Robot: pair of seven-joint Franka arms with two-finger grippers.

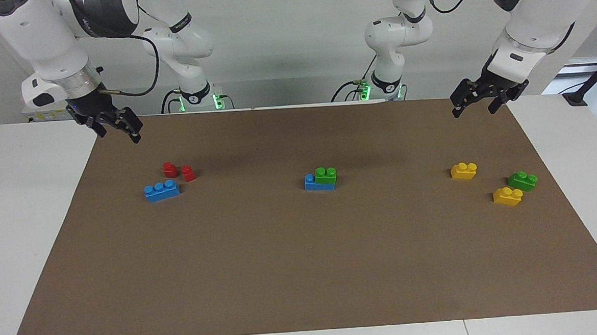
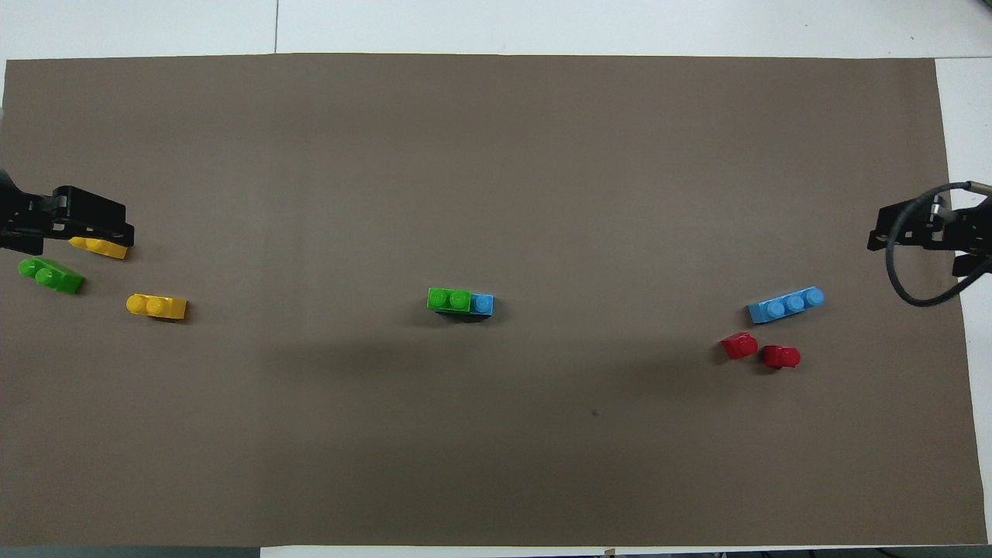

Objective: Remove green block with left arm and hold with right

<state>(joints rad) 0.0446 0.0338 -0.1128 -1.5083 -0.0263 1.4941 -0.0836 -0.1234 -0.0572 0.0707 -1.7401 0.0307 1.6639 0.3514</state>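
While both arms wait raised at the surface's ends, the green block sits stacked on a blue brick at mid-surface. Left tool hangs over its own end, near the yellow bricks; right tool over the other end. Both seem spread apart and hold nothing.
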